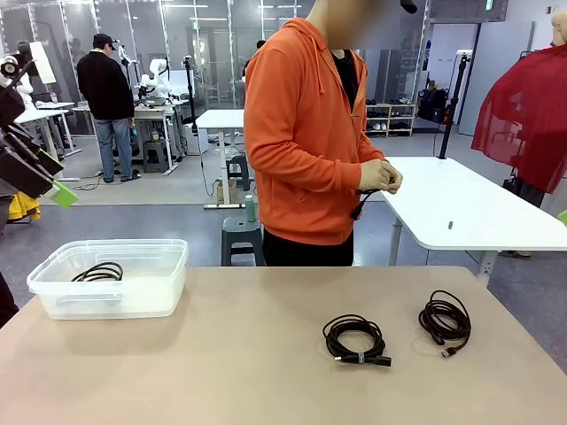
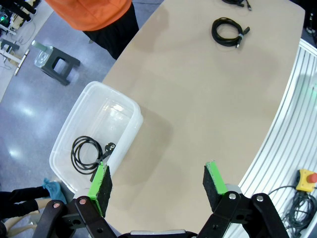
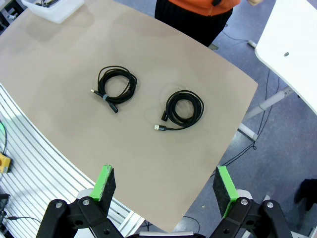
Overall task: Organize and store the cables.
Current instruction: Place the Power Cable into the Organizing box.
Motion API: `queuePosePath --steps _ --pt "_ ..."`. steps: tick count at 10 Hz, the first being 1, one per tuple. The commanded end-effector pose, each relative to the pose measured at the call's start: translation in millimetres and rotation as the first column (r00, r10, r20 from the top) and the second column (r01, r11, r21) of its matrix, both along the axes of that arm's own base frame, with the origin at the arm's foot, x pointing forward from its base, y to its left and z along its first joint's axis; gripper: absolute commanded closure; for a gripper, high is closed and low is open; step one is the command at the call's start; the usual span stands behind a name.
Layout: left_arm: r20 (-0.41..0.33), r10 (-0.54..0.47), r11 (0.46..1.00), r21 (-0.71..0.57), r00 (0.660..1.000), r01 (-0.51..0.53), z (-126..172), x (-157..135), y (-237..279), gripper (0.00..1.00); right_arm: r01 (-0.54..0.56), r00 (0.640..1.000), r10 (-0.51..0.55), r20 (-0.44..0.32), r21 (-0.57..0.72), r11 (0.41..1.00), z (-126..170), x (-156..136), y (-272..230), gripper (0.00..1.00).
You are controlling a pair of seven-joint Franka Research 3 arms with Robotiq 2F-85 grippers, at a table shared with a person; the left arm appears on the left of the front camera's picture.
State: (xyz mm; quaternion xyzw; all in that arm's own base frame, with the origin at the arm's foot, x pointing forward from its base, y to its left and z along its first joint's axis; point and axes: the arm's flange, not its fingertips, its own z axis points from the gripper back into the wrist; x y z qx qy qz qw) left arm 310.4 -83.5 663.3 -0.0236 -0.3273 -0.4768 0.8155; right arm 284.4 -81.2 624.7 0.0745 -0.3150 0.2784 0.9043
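Note:
Two coiled black cables lie on the tan table [image 1: 221, 363]: one with a small pale tie [image 1: 356, 338] [image 3: 116, 87] [image 2: 228, 31], and one further right [image 1: 445, 320] [image 3: 183, 109]. Another cable [image 1: 97, 273] [image 2: 89, 153] lies inside the clear plastic bin [image 1: 133, 301] [image 2: 133, 111] at the table's left. The person in an orange hoodie holds a thin black cord in both hands [image 1: 379, 175] beyond the far edge. My left gripper [image 1: 53, 177] [image 2: 157, 184] hangs open high above the bin's near side. High over the table's near right edge, my right gripper [image 3: 164, 185] is open with nothing between its fingers.
A white table [image 1: 461, 212] and a grey stool [image 1: 241, 232] stand behind the person. The bin [image 3: 54, 12] shows at the right wrist view's top left. A red stop button [image 2: 307, 177] sits off the table's near side. Bare tabletop lies between the bin and the coils.

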Motion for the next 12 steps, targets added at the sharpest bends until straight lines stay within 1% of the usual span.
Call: queuePosePath --steps 1,12 --pt "-0.005 0.015 1.000 0.001 1.000 -0.015 0.3 0.2 -1.0 0.07 -0.002 1.000 0.002 0.001 -0.002 1.000 -0.5 -1.2 -1.0 0.00" --pt "-0.005 0.015 1.000 0.001 1.000 -0.015 0.3 0.2 -1.0 0.07 -0.002 1.000 0.002 0.001 -0.002 1.000 -0.5 -1.2 -1.0 0.00"
